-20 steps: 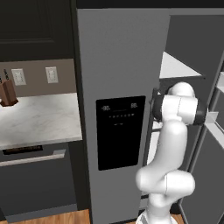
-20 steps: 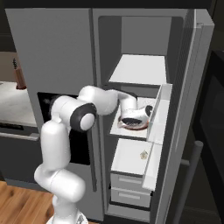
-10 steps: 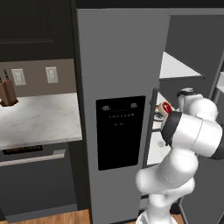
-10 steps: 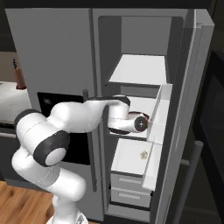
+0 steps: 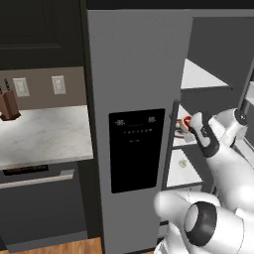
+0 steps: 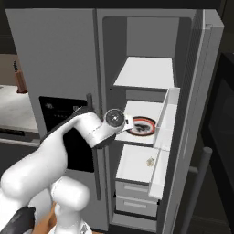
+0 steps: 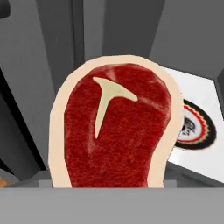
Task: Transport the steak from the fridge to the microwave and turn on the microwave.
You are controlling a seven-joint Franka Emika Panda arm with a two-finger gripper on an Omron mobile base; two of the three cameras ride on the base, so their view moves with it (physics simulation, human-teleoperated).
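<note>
Pulling back from the fridge (image 6: pixel 55 59) shelf since a moment ago, the gripper (image 5: pixel 190 122) is grasping the steak (image 7: pixel 114 127) — now clear of the patterned plate (image 6: pixel 142 126) — so carrying to the microwave is likely beginning.

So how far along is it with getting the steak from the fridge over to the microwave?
Early. Done: the fridge has its right door open, and the steak is off the patterned plate, which lies on the middle shelf without it. In hand: the gripper holds the steak close to the camera in the hand view, at the fridge opening. Left: carrying it to the microwave, putting it inside and switching it on.
</note>
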